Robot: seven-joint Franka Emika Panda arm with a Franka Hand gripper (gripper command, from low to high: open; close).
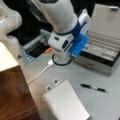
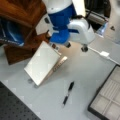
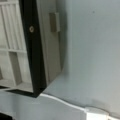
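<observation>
A white-and-blue robot arm point(image 1: 65, 30) hangs over a grey table point(image 1: 100, 102). Beside a white notebook point(image 2: 43, 62) lies a black pen point(image 2: 68, 93), near a beige, black-rimmed case point(image 1: 100, 53).

**Open case and white cable under the claw**

The gripper point(image 1: 61, 58) hangs above the grey table, fingers open. Nearest it, just below, runs a white cable point(image 1: 41, 72) with a white plug point(image 3: 96, 115) lying flat. Right beside the claw sits the beige compartment case point(image 1: 100, 53), lid up, black-rimmed tray point(image 3: 15, 57) showing empty dividers, latch side point(image 3: 53, 22) facing the cable.
</observation>
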